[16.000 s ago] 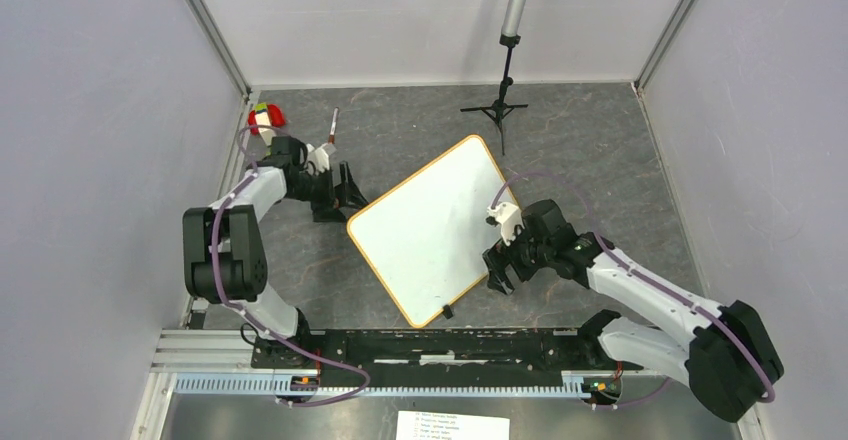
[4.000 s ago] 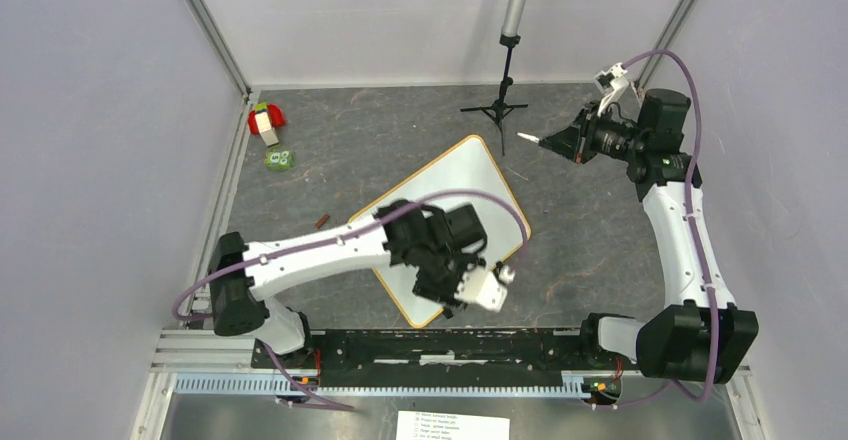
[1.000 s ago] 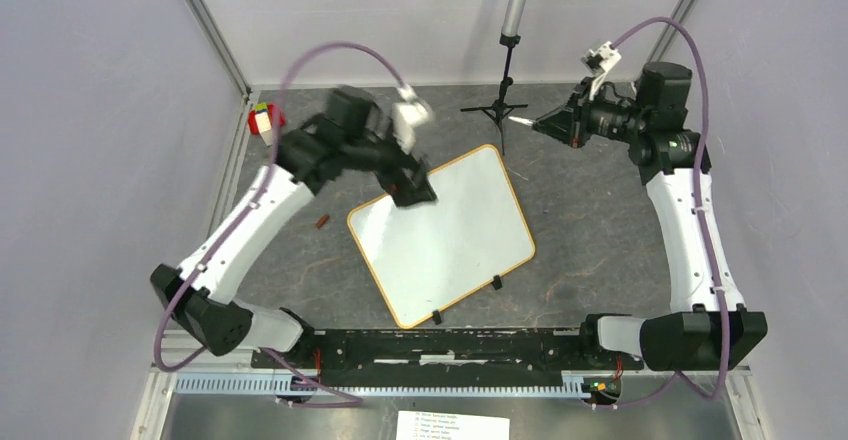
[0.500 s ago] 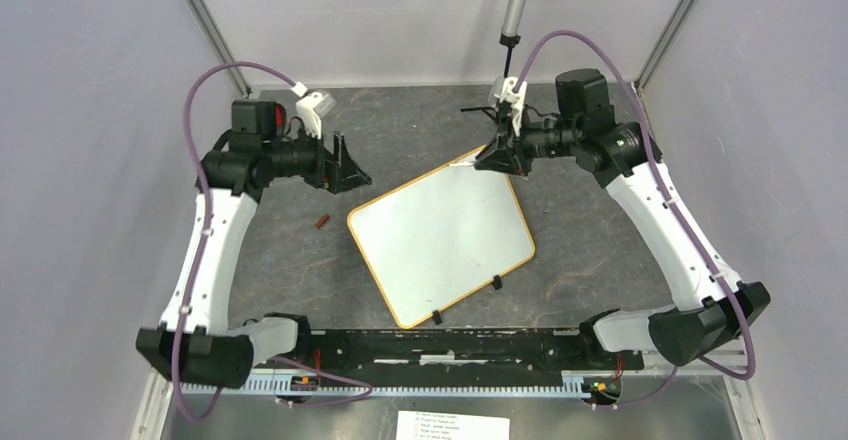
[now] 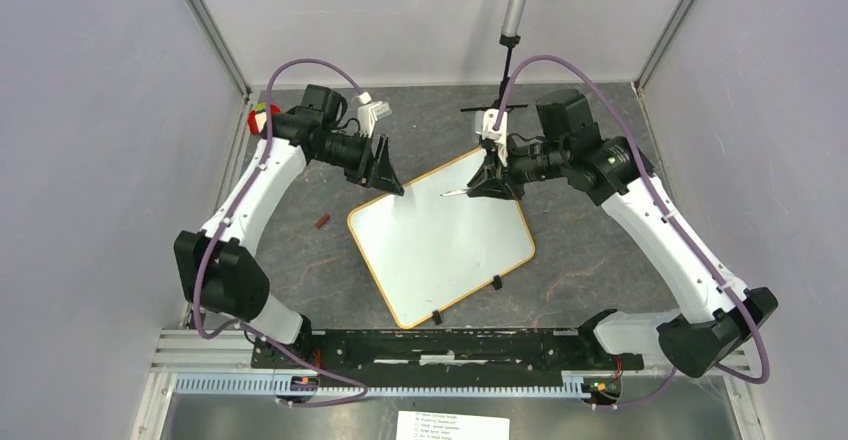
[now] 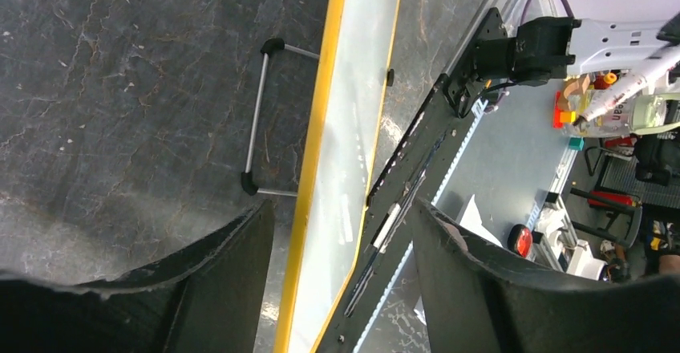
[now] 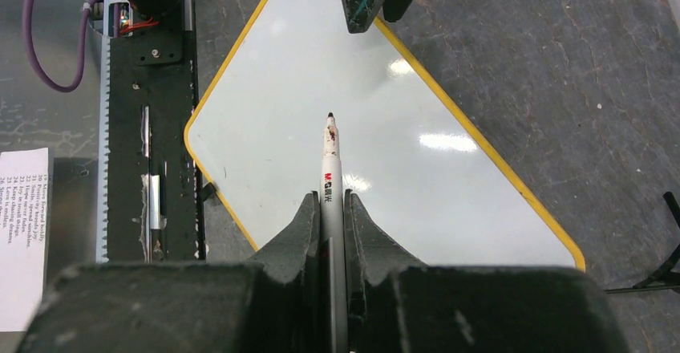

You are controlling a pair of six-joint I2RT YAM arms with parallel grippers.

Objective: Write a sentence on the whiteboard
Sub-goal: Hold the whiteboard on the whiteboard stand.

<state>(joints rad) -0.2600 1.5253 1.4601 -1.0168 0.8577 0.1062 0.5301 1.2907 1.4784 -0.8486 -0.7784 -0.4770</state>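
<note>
My right fingers [image 5: 490,182] clench the marker [image 7: 330,160] over the blank whiteboard [image 5: 440,250] for writing, while my spread left fingers [image 5: 386,173] hover above its rim.

The left end effector [image 5: 388,178] has been swung in, its jaws narrowed, and the whiteboard [image 5: 440,245] rim is now framed between them. The right end effector [image 5: 487,184] has been brought across, so the marker [image 5: 455,193] tip ahead of it is now over the whiteboard.
</note>
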